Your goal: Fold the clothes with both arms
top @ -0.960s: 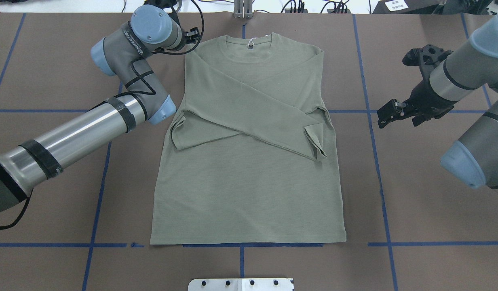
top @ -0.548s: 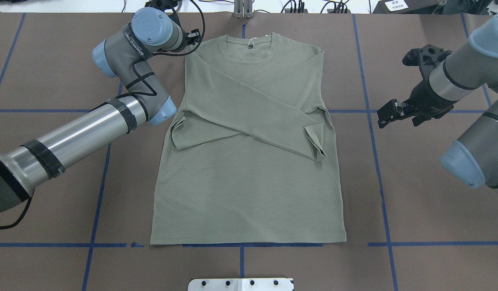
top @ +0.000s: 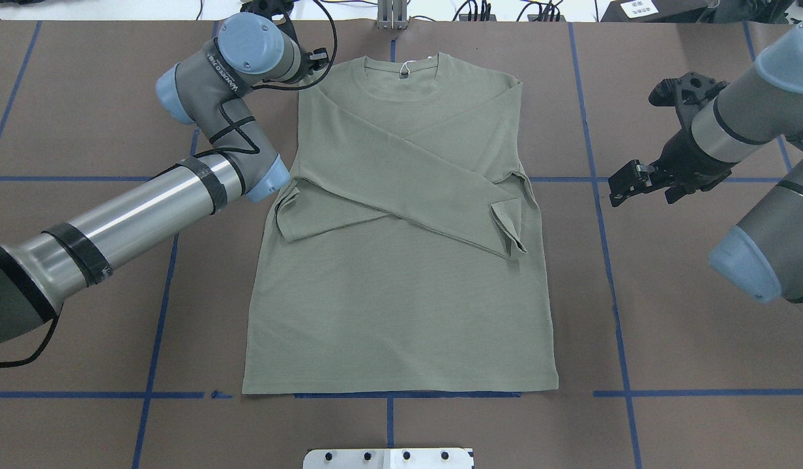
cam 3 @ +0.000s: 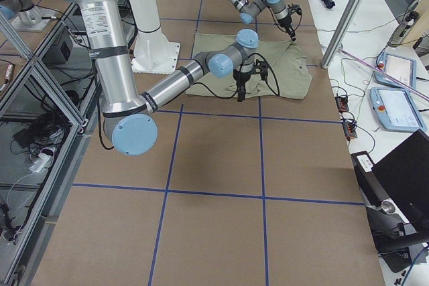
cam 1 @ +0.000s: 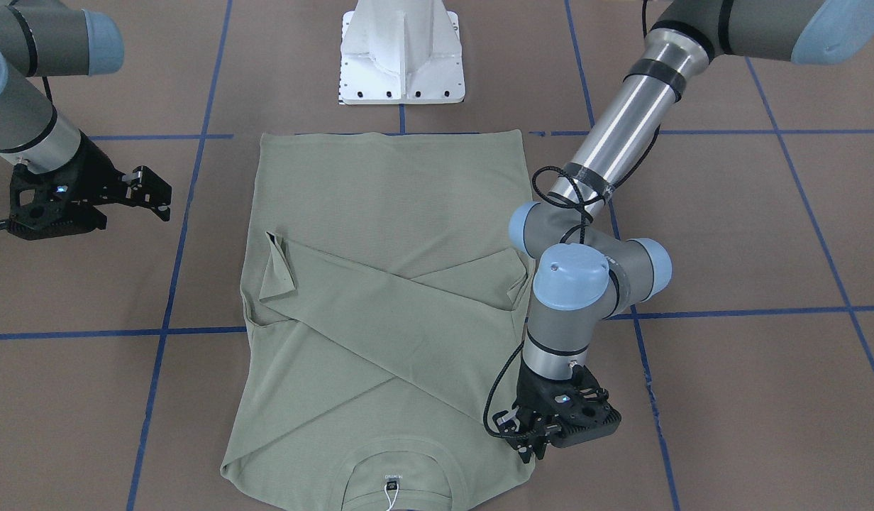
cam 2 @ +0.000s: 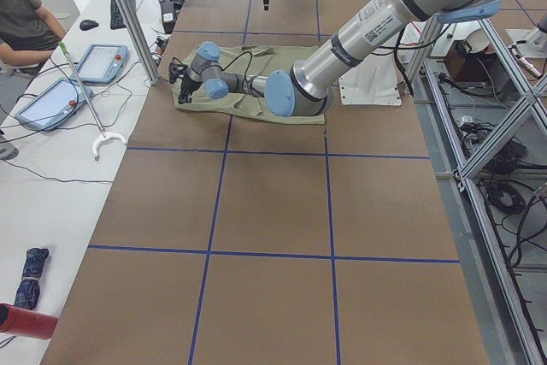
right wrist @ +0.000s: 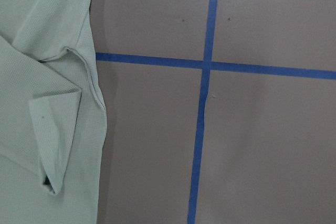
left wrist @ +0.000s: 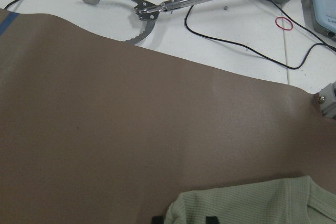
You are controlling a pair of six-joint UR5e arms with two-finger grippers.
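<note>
The pale green shirt (top: 401, 293) lies flat and face up on the brown table, both sleeves crossed over its chest, and a white hang tag (top: 405, 65) sits at the neck. My left gripper (cam 1: 534, 446) is down at the shirt's shoulder corner beside the neck. In the left wrist view its two dark fingertips (left wrist: 211, 219) stand apart with the shoulder edge of the shirt (left wrist: 252, 203) between them, and it is closing. My right gripper (top: 620, 187) hovers open and holds nothing. It is over bare table to the side of the folded cuff (right wrist: 47, 140), about a hand's width from the shirt's edge.
Blue tape lines (top: 603, 195) grid the table. The white pedestal plate (cam 1: 401, 64) stands just behind the shirt's hem. Past the far table edge lie a metal reach-grabber (left wrist: 126, 14) and cables. A seated person (cam 2: 21, 23) and tablets (cam 2: 102, 61) are there too.
My left arm's wrist and elbow have shifted only slightly toward the shirt's shoulder and neck. The right arm and the shirt have not moved.
</note>
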